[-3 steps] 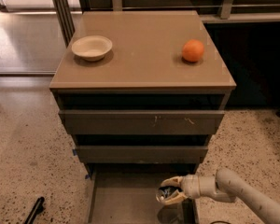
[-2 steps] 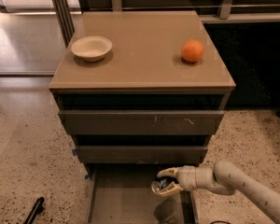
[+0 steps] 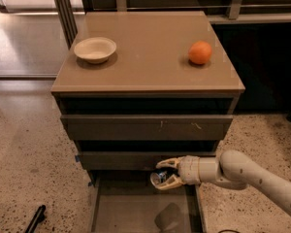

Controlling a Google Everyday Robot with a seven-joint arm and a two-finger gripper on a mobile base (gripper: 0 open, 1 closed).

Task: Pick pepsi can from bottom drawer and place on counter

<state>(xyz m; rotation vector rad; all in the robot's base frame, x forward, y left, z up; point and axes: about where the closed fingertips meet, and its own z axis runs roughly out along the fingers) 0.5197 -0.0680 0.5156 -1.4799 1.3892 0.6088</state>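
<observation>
— Where is the gripper (image 3: 157, 174)?

— Low on the right side of the cabinet, at the end of the pale arm (image 3: 252, 174) that reaches in from the right. It hangs over the back of the open bottom drawer (image 3: 131, 205), just in front of the middle drawer (image 3: 136, 160).

— Are its fingers apart or closed on something?

— Closed on the can (image 3: 160, 178), one finger above it and one below. Only a dark blue patch with a bit of silver shows between them.

— So the can isn't lying in the drawer?

— No. It is held up clear of the drawer floor, with a dark shadow on the floor below it, and it is well under the counter (image 3: 145, 76).

— What is on the counter?

— A cream bowl (image 3: 94, 49) towards the left and an orange (image 3: 200, 52) towards the right, well apart (both sit a little in front of the middle). The can is not among them.
</observation>
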